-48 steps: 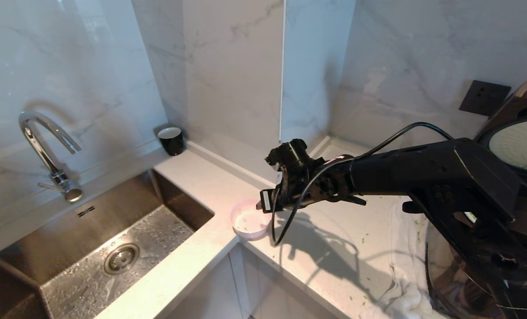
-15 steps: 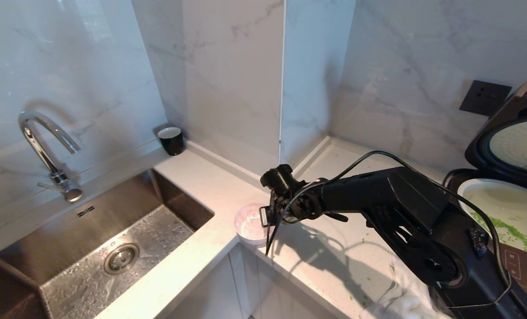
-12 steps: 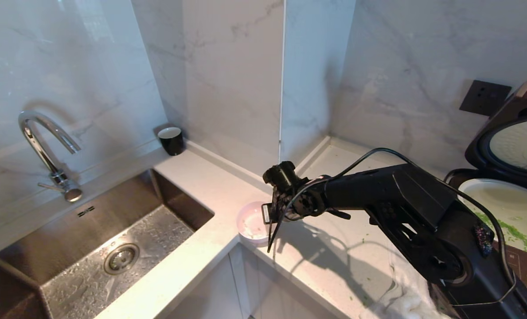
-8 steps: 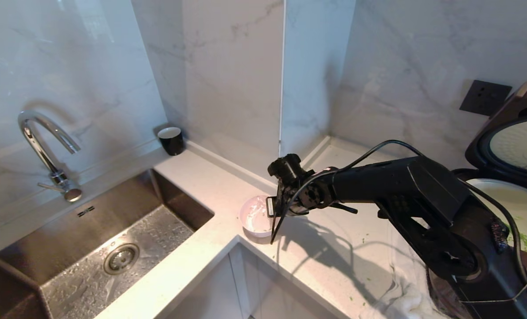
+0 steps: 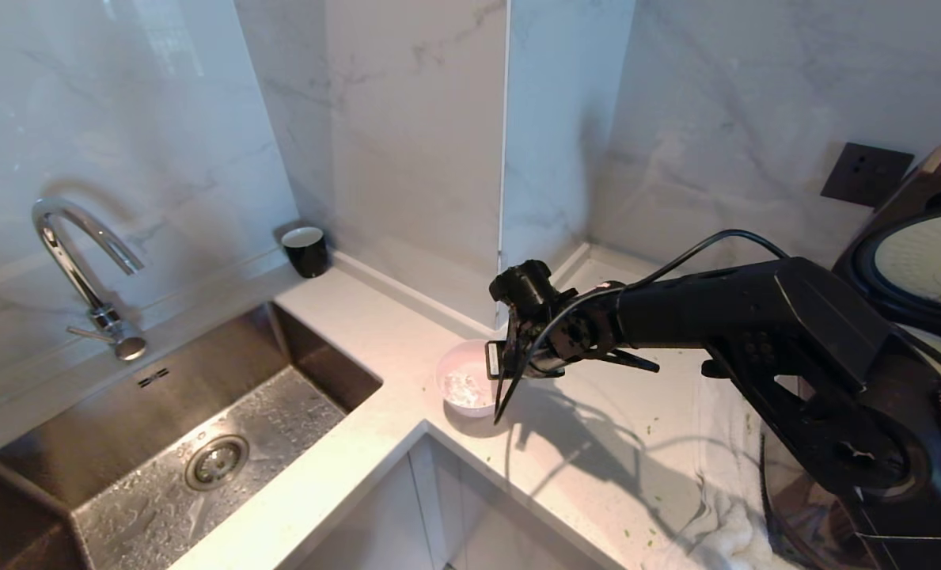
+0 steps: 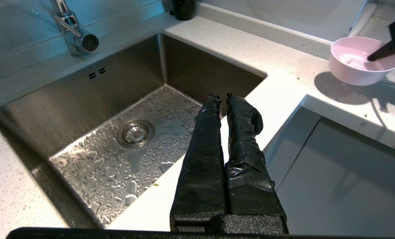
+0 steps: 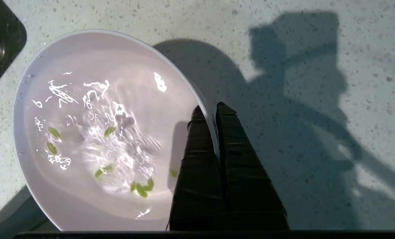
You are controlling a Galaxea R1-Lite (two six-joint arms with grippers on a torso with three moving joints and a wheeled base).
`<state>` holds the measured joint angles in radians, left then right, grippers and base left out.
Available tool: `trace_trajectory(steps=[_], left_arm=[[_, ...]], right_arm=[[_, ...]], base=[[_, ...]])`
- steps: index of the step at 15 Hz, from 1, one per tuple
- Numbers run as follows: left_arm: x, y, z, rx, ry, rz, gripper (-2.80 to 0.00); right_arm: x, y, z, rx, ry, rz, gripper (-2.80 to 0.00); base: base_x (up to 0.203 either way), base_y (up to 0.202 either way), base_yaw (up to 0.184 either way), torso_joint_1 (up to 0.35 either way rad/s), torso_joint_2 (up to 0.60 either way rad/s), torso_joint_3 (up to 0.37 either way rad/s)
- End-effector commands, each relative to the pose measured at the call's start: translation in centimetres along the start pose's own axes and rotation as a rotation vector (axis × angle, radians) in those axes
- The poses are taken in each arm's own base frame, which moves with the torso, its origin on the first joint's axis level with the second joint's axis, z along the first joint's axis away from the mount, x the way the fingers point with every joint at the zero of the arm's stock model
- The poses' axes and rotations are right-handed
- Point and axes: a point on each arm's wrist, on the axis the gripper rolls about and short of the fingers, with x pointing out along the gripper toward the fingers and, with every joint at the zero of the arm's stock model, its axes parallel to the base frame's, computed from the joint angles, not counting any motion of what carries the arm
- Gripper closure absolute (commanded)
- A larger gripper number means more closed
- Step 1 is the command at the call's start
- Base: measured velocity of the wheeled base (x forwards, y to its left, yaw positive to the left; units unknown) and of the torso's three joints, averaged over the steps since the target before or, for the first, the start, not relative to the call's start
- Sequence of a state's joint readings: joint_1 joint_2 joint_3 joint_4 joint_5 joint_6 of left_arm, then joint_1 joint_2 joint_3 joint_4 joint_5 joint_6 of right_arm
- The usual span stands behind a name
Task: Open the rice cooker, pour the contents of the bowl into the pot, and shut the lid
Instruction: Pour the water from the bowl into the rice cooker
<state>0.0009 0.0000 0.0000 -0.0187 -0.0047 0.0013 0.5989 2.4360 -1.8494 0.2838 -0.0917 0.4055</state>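
The pink bowl (image 5: 464, 386) is by the counter's inner corner, next to the sink; whether it rests on the counter or hangs just above it I cannot tell. My right gripper (image 7: 210, 108) is shut on its rim, one finger inside and one outside. Water and a few green bits of the contents (image 7: 141, 189) lie in the bowl (image 7: 101, 132). At the far right the rice cooker's lid (image 5: 858, 273) stands open, showing its perforated plate (image 5: 929, 257). The pot is almost wholly hidden behind my right arm. My left gripper (image 6: 221, 97) is shut and empty, over the sink's front edge.
A wet steel sink (image 5: 201, 443) with a faucet (image 5: 82, 261) lies to the left. A black cup (image 5: 305, 251) stands at the back wall and a wall socket (image 5: 866, 174) is beside the cooker. A white cloth (image 5: 723, 538) and green flecks (image 5: 650, 427) lie on the counter.
My right arm has moved the bowl a little to the right and away from the counter's front edge. The arm now covers the pot, which showed a second ago.
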Motion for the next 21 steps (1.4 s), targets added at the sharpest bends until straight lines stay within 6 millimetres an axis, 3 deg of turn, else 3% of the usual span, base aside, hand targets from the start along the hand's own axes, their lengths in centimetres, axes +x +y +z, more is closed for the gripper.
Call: trace_trajectory(steps=[1,18,21], left_arm=[[0.1,0.0,-0.2,0.000,0.010,0.001,0.00],[0.1,0.0,-0.2,0.005,0.011,0.001,0.00],[0.1,0.0,-0.2,0.002,0.011,-0.001,0.00]], right_arm=[[-1.9,-0.1,0.5,0.006,-0.017,0.005,0.00],[-17.1,-3.3,-2.7,0.103,-0.025,0.066,0.00],[-19.0,-4.0,-3.9,0.115,-0.014,0.060,0.00]], base=[[0.000,0.000,0.000,0.000,0.00,0.000],[0.000,0.000,0.000,0.000,0.00,0.000],[0.000,0.000,0.000,0.000,0.00,0.000]])
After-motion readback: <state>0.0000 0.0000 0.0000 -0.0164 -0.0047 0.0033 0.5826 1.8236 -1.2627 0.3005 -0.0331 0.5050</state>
